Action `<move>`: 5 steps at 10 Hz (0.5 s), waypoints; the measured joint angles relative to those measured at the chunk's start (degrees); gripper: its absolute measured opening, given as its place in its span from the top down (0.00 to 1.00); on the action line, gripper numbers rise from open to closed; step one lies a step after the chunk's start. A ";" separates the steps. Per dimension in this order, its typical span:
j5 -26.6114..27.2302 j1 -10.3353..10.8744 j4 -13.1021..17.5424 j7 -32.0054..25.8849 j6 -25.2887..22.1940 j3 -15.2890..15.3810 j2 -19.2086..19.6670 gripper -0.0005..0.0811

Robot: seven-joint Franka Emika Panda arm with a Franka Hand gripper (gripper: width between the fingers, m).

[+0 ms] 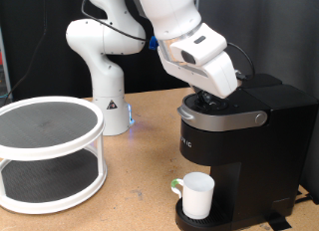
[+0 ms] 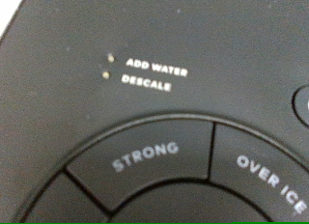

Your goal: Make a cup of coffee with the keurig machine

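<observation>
The keurig machine (image 1: 244, 141) stands at the exterior view's right, black and boxy, with its silver-grey lid handle (image 1: 224, 118) down. The white cup (image 1: 197, 194) stands on the round drip base (image 1: 189, 219) under the brew head, its handle towards the exterior view's left. My gripper (image 1: 211, 94) is down on top of the brew head, its fingertips lost against the black lid. The wrist view shows no fingers, only the machine's top panel (image 2: 154, 50) up close, with the "ADD WATER" and "DESCALE" labels, a "STRONG" button (image 2: 145, 158) and an "OVER ICE" button (image 2: 266, 176).
A white round two-tier rack (image 1: 50, 151) with dark mesh shelves stands at the exterior view's left on the wooden table (image 1: 140, 196). The arm's white base (image 1: 108, 107) stands behind, between the rack and the machine.
</observation>
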 joint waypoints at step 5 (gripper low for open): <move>10.28 0.01 -4.70 -7.67 1.69 -2.14 -5.94 0.99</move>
